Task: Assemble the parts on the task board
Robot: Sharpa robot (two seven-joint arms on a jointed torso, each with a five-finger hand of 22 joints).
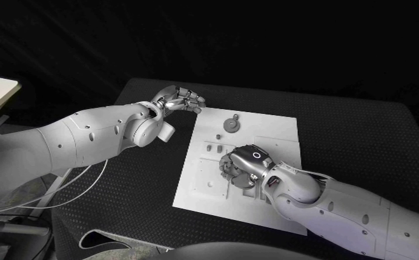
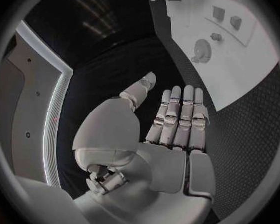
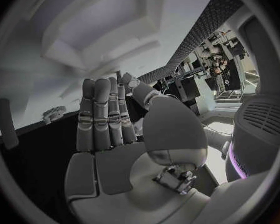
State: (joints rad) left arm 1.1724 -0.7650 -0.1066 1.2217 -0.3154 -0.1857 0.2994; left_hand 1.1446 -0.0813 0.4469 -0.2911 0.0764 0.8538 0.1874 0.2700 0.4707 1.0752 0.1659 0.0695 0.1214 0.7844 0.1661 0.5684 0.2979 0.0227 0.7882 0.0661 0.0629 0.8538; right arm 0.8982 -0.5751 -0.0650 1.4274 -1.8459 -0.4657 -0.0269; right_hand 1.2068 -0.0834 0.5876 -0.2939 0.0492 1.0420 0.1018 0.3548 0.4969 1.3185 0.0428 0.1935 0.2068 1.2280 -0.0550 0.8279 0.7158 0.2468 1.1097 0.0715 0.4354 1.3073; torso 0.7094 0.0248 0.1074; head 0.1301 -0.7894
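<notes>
The white board [image 1: 262, 128] lies in the middle of the black table [image 1: 349, 126]. A round toothed part [image 1: 230, 124] with a small tab rests on the board's far portion, and smaller blocks [image 1: 214, 148] sit in recesses nearer the middle.

The right hand [image 1: 242, 167] is lowered over the middle of the board, above the recessed area. In the right wrist view its fingers [image 3: 102, 115] are stretched out side by side, and a small thin part seems to be held between the thumb and forefinger tips. Whether a part lies beneath the palm cannot be told.

The left hand [image 1: 179, 100] is held off the board's far left corner, over the table. In the left wrist view its fingers [image 2: 180, 115] are straight and together, with nothing in them.

A risk is judged to lie with the right hand: because the recesses are covered by it in the head view, a part could be nudged out of its seat or pushed askew if the hand were moved blindly. The board could also be slid across the table by a downward press, since it is not steadied by the left hand.

The round part and two small blocks [image 2: 226, 17] are shown uncovered in the left wrist view, whereas the board's layout as a whole is given by the head view.
</notes>
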